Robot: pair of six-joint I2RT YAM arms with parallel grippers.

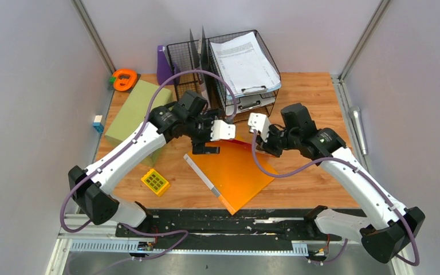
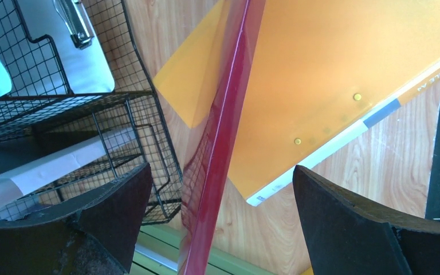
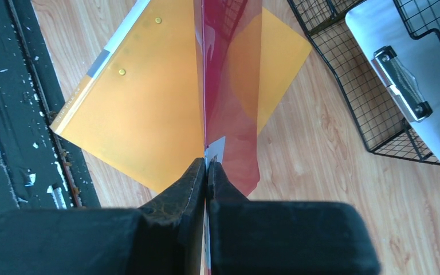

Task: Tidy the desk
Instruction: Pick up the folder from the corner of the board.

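Surface (image 1: 309,94) spans the bay. Right pincer (image 3: 207,172) pinches red clear folder (image 3: 229,86) upright; left pincer (image 2: 220,177) spread around it. Orange file folder (image 1: 238,172), green box (image 1: 134,112) unfiled near front and left edges. Judged: mostly undone.

At desk (image 1: 312,97) centre, an orange folder (image 1: 238,172), a red folder (image 3: 232,103) on edge over it; at twelve o'clock, black wire trays (image 1: 182,63) holding papers (image 1: 243,60); at ten, a green box (image 1: 132,112); at eight, a yellow block (image 1: 155,182).
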